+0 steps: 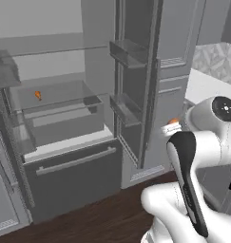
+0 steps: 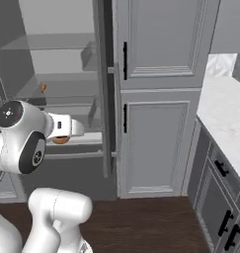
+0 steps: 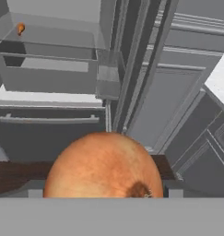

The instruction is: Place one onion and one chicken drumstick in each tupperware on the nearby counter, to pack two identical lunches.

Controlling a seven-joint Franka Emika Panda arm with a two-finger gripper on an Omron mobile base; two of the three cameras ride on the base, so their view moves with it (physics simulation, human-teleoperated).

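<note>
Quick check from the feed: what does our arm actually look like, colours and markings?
Glossy white rounded arm segments with black joint bands. A dark round cap with small pale marks covers one joint. No loose cables are visible. The pincer is too hidden to describe.

1. an open fridge filled the left and middle, with glass shelves and a clear drawer inside.
2. a small orange chicken drumstick lay on the glass shelf above that drawer, towards its left.
3. below the shelves sat a dark freezer drawer with a long bar handle.
4. the fridge door stood open, edge-on, with grey bins at two heights.
5. the white arm rose from the lower right, its dark-striped link in front.
6. a sliver of orange, an onion, showed just behind the arm's upper joint; how it was held could not be told.
7. the white counter lay at the right edge, and a dark wood floor ran along the bottom.
</note>
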